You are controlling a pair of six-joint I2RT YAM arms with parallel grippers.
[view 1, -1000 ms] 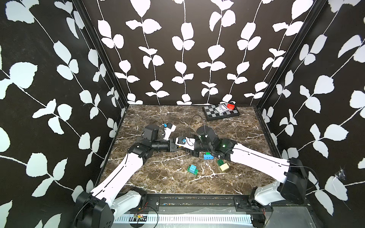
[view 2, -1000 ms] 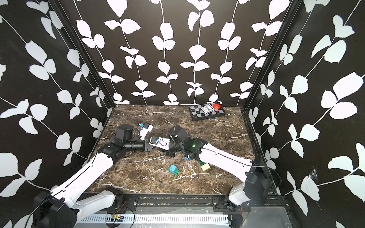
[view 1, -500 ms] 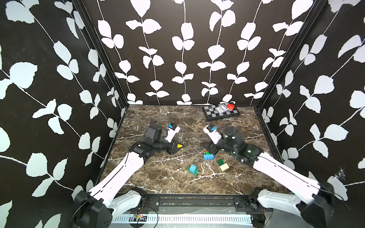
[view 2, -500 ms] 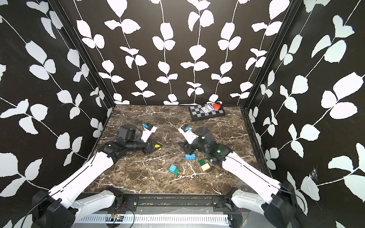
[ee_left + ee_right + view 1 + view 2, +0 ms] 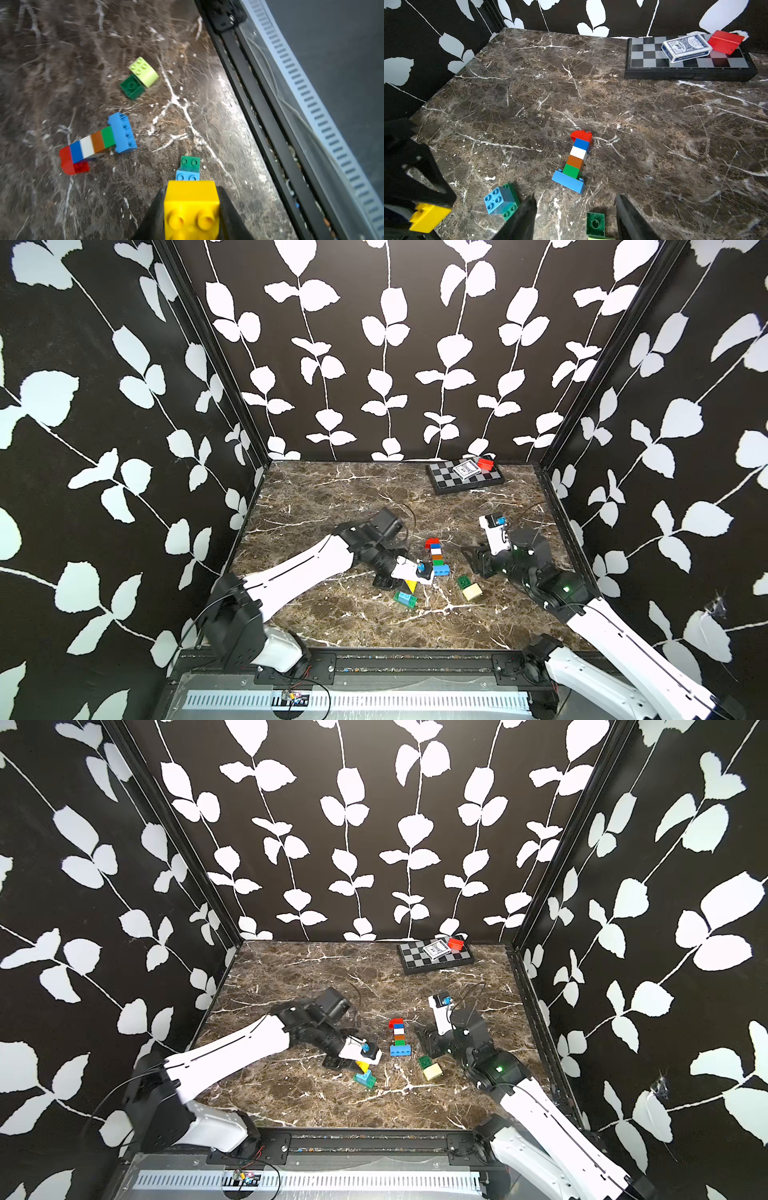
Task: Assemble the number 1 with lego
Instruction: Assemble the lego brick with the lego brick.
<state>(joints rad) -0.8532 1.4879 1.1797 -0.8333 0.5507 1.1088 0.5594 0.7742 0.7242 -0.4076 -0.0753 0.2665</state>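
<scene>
No bin or tray stands on the counter (image 5: 332, 497). The nearest thing to one is a folded chessboard (image 5: 645, 56), far beyond both claws by the back wall. It carries a pack of cards (image 5: 685, 47) and a red block (image 5: 724, 41) on its top.

The left claw (image 5: 191, 193) is closed narrowly on a yellow brick (image 5: 191, 209), one black finger pressed on each side. The brick is clear of the counter. Just past its tips, a light blue and green pair (image 5: 188, 168) lies on the counter, apart from the yellow brick.

The right claw (image 5: 575, 197) stands wide open and holds nothing. A dark green brick (image 5: 595, 224) lies on the counter well below its fingers (image 5: 527, 212), touched by neither. A cream brick (image 5: 472, 592) lies against the dark green one.

The lego figure 1 (image 5: 578, 158) lies flat on the counter between the two claws, in both top views. It lies just ahead of the right claw's tips and off to one side of the left claw. From its light blue oblong foot nearest the right claw, it runs through green, orange, white and blue to a red cap. Neither claw touches it.
</scene>
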